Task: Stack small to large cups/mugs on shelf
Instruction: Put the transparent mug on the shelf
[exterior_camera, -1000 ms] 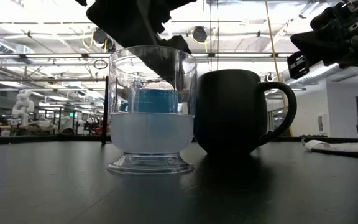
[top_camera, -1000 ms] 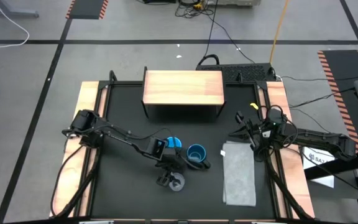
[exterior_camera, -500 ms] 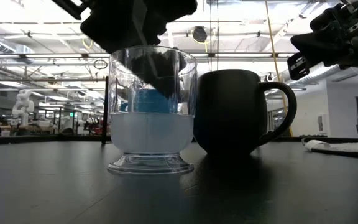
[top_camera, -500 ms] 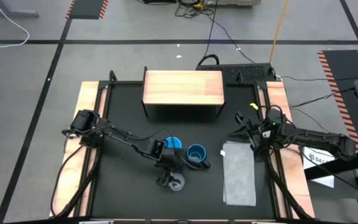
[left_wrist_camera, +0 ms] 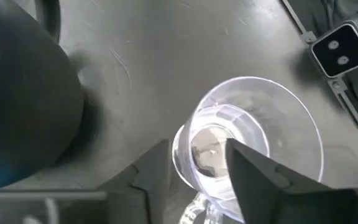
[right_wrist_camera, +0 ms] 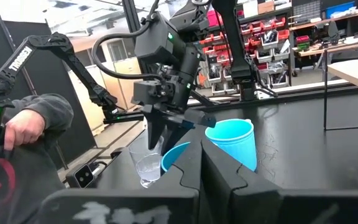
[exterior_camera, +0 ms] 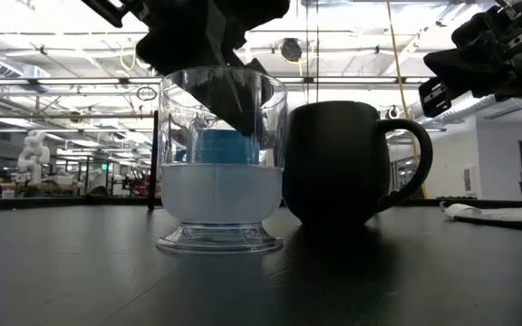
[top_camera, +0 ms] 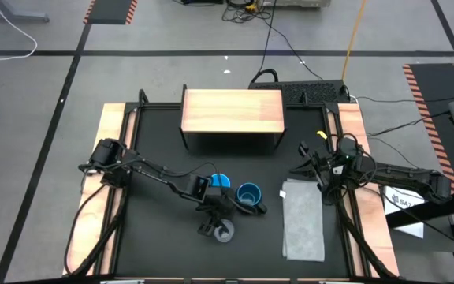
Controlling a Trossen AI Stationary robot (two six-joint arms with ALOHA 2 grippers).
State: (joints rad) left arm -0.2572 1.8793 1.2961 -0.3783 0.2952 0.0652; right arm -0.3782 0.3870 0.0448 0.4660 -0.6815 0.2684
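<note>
The left gripper (top_camera: 213, 226) is lowered over the clear cup (top_camera: 224, 231), which stands near the front edge of the table (top_camera: 156, 142). In the left wrist view its jaws are open a little, with one finger (left_wrist_camera: 253, 180) reaching inside the cup (left_wrist_camera: 247, 140) and the other finger (left_wrist_camera: 151, 174) outside the wall, so the rim sits between them; they do not seem to press it yet, so the cup is not held. I think this pose is chosen because a thin wall is easier to pinch than the whole round body. The navy mug (top_camera: 249, 196) stands just beside the clear cup, and the light-blue mug (top_camera: 221, 182) is close behind the gripper; this leaves little room, which is probably why the approach comes from above. The shelf (top_camera: 231, 112) at the back of the table has nothing on its wooden top. The right gripper (top_camera: 310, 167) waits near the grey cloth (top_camera: 303, 221); its fingers seem closed on nothing.
</note>
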